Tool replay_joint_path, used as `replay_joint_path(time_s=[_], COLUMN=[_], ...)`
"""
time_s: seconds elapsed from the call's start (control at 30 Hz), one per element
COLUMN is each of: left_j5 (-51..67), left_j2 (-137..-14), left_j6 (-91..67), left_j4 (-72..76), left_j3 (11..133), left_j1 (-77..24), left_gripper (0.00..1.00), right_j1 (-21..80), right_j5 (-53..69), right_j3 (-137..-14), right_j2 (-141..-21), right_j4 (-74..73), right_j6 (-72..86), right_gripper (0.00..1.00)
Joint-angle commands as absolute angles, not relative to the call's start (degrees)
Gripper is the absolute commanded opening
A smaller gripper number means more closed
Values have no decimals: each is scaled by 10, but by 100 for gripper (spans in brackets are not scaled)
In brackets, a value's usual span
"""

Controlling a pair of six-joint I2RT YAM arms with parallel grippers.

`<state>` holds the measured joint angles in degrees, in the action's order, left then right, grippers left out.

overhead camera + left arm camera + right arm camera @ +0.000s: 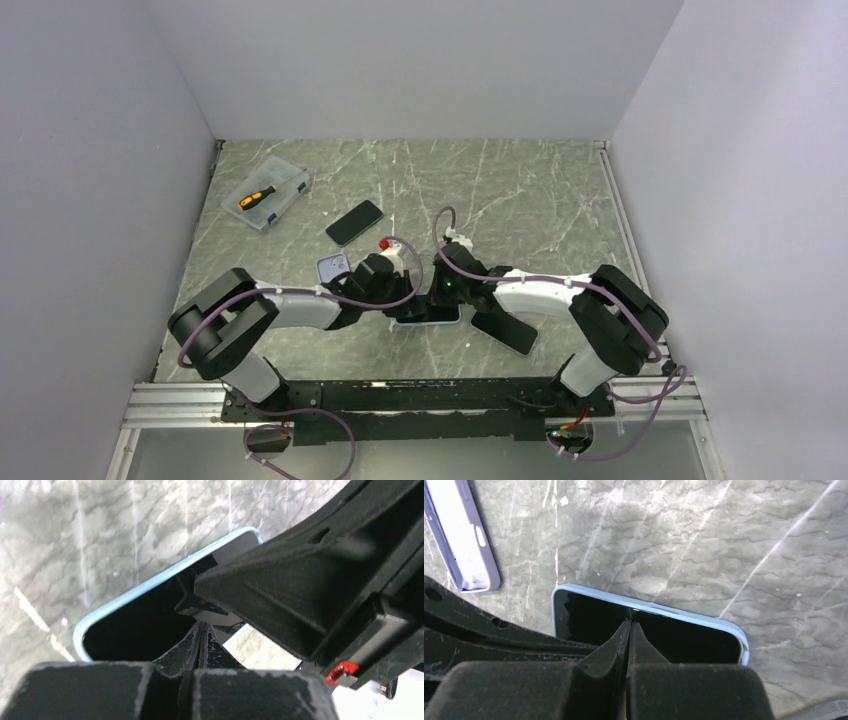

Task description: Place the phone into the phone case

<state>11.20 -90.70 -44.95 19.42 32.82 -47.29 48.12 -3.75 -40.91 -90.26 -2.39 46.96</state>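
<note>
The phone (589,622) lies screen-up inside the light-blue case (684,614), near the 6 o'clock edge of the table (520,200) and between the two arms. The right gripper (630,625) has its fingers pinched together around nothing, with the tip set on the glass, probably so it pushes like a single blunt point. The left gripper (200,630) is likewise closed and empty, coming in from 9 o'clock to meet the other over the screen. I judge this to be the seating press, with one arm steadying while the other snaps an edge home. A pale patch at one case corner in the left wrist view may be an unseated end or only glare. A lilac case (469,540) lies at 10 o'clock and a second phone (354,222) at 11 o'clock, both clear of the work.
</note>
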Motion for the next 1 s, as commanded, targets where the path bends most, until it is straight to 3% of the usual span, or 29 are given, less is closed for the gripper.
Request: replay_joint_path(time_s=[0.0,0.4,0.97], left_j5=[48,20,2], left_j2=[-898,-828,-765], left_j6=[-435,-450,-434], left_j4=[10,-30,-125], left_j3=[265,217,287], left_j1=[-477,-477,-477], left_gripper=[0,0,0], right_j1=[501,544,533], right_j5=[-45,-48,-118], right_j3=[-382,-379,-340], right_j2=[-970,-972,-826], right_j4=[-163,-161,-224], right_j6=[456,480,481], right_gripper=[0,0,0])
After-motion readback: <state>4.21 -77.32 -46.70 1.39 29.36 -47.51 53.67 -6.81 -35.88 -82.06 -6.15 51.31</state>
